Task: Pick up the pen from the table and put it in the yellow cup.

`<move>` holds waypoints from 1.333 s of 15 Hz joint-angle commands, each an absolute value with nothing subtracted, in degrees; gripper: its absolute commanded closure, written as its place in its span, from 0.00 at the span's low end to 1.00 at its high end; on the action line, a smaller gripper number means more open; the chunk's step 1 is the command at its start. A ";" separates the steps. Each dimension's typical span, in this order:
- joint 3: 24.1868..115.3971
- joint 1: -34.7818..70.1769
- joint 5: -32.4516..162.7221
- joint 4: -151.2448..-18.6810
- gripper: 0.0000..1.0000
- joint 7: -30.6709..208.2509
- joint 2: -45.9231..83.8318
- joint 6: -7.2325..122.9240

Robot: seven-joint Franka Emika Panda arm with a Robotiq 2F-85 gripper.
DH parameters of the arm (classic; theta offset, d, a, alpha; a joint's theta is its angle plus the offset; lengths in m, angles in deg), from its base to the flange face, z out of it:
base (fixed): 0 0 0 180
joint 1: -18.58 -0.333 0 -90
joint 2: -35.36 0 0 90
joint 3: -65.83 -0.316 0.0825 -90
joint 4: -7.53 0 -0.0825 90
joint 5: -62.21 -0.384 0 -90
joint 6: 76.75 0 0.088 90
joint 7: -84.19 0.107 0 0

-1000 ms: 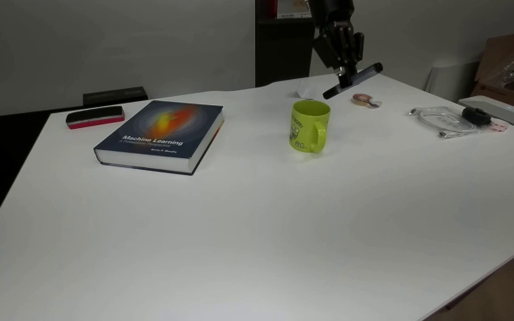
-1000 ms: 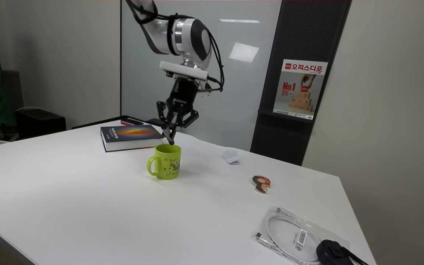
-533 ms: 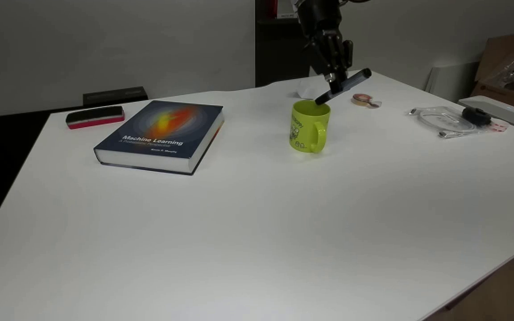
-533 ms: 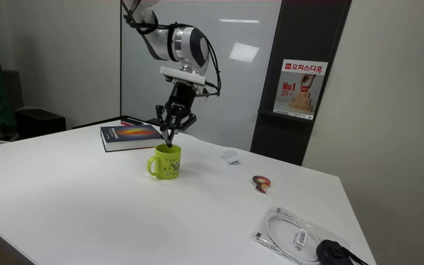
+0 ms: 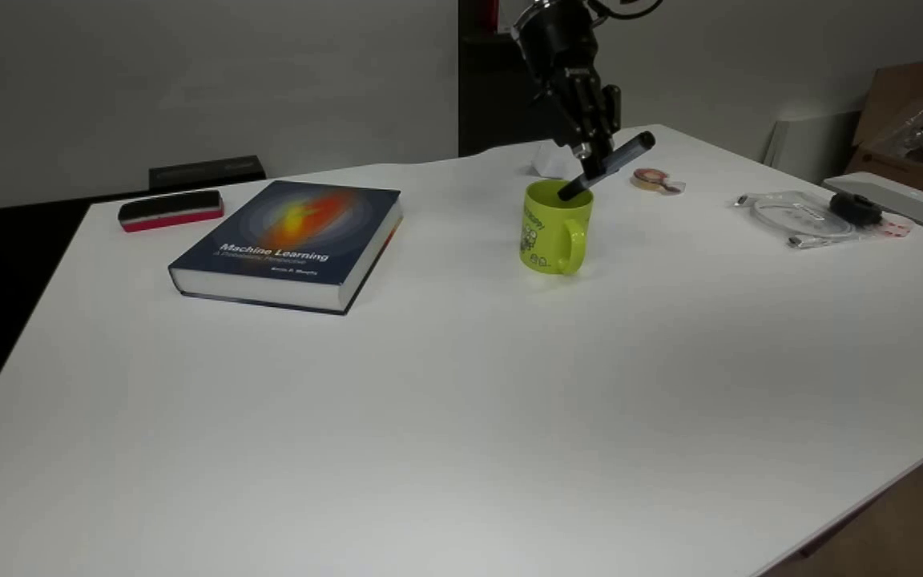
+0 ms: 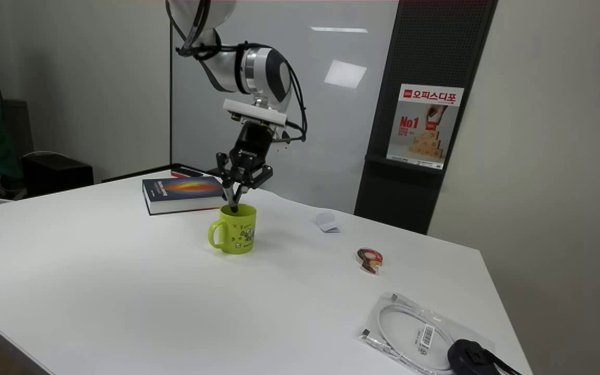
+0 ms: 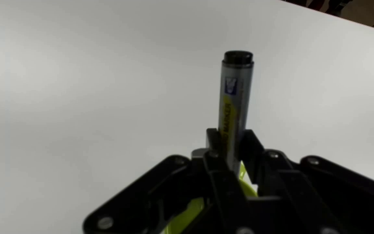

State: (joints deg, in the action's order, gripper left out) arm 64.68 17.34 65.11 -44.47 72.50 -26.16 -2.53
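Note:
My gripper is shut on the pen, a grey-and-black marker held tilted with its lower dark end overlapping the mouth of the yellow cup. In an exterior view the fingertips are just over the cup, and only the pen's dark lower end shows at its opening. In the wrist view the pen is squeezed between both fingers. The cup is mostly hidden behind the gripper there. The cup stands upright on the white table.
A thick book and a red-and-black eraser lie beside the cup. A folded white paper, a tape roll, a bagged cable and a black round object lie on the table.
My gripper has moved down and toward the cup with the pen in it. The pen's lower end has gone from above the cup to overlapping its mouth. The cup has not moved.

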 commanded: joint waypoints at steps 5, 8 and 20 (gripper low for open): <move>64.44 17.53 65.02 -34.03 0.47 72.81 -32.51 -5.66; 64.84 17.12 65.27 -33.86 0.27 72.51 -31.69 -3.66; 67.92 11.75 74.45 -46.22 0.00 75.64 -10.72 13.29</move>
State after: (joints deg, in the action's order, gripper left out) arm 66.67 13.67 71.98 -37.30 72.75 -19.38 8.92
